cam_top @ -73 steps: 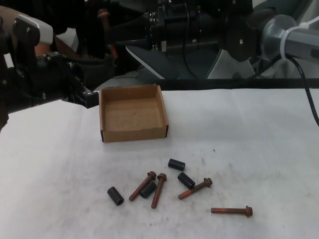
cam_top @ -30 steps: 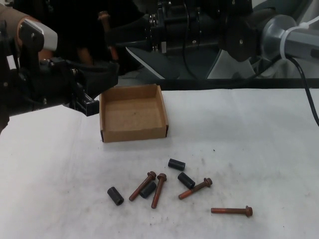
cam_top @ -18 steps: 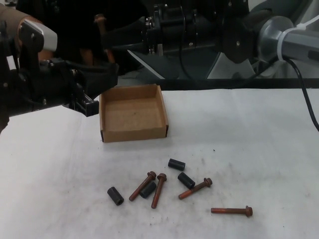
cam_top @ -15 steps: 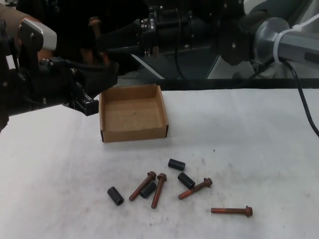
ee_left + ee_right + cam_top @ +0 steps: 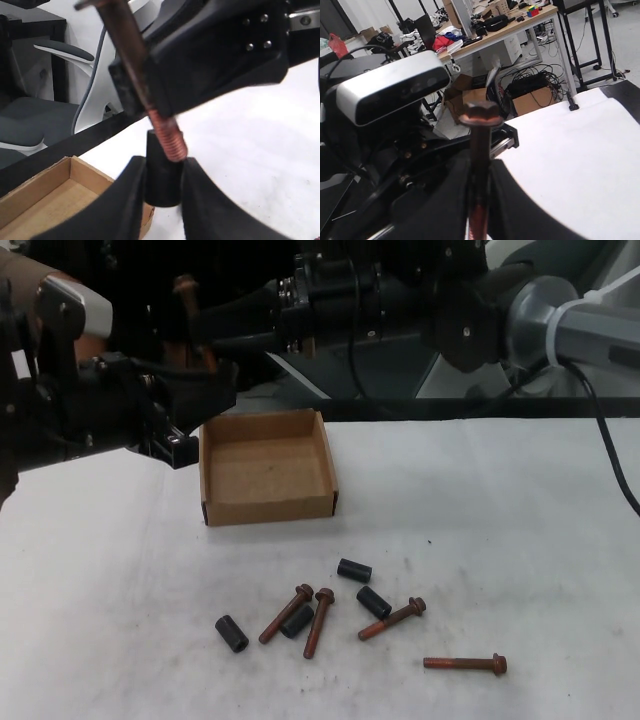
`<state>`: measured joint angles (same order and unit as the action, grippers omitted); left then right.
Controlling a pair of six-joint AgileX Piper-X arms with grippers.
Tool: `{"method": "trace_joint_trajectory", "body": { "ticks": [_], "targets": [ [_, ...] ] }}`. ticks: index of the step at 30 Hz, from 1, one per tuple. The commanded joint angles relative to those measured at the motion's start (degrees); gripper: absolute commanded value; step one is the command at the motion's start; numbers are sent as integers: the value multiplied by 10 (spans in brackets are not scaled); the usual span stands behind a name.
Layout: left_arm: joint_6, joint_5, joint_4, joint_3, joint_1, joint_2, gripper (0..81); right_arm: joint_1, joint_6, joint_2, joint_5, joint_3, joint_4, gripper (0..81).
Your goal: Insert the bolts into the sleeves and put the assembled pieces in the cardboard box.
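left gripper (image 5: 164, 172): fingers pinching one black sleeve (image 5: 162, 190) from both sides, sleeve standing upright between them.
right gripper (image 5: 479, 186): fingers pressed onto the shank of a bolt (image 5: 480, 142), head end up, threaded end down.
in the left wrist view the bolt's threaded tip meets the upper end of the held sleeve, with the bolt tilted. cannot tell whether the tip is inside the bore.
the held pair is in the air over the far edge of the tabletop (image 5: 520, 520), by the far left corner of the cardboard box (image 5: 268, 506).
box: open top, on the tabletop toward the far left, nothing in it.
loose parts lie toward the near edge, around the middle:
- four bolts (image 5: 287, 613) (image 5: 318, 622) (image 5: 392, 619) (image 5: 465, 664). the last lies apart, nearest the near right.
- four sleeves (image 5: 354, 570) (image 5: 373, 602) (image 5: 231, 633) (image 5: 297, 621). the last lies between the first two bolts, touching them.
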<state>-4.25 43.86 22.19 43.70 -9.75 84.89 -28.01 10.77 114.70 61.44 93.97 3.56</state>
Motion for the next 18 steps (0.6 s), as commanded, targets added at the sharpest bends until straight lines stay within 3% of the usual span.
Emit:
{"method": "trace_joint_trajectory", "body": {
  "ticks": [1,7,18],
  "targets": [
    [4,8,43,6,-1,-6,4,9,10,-6,2,4,36,2],
    [29,8,64,6,-1,-6,4,20,70,-6,5,4,113,2],
    [29,8,64,6,-1,-6,4,21,69,-6,6,4,107,2]
  ]
}}
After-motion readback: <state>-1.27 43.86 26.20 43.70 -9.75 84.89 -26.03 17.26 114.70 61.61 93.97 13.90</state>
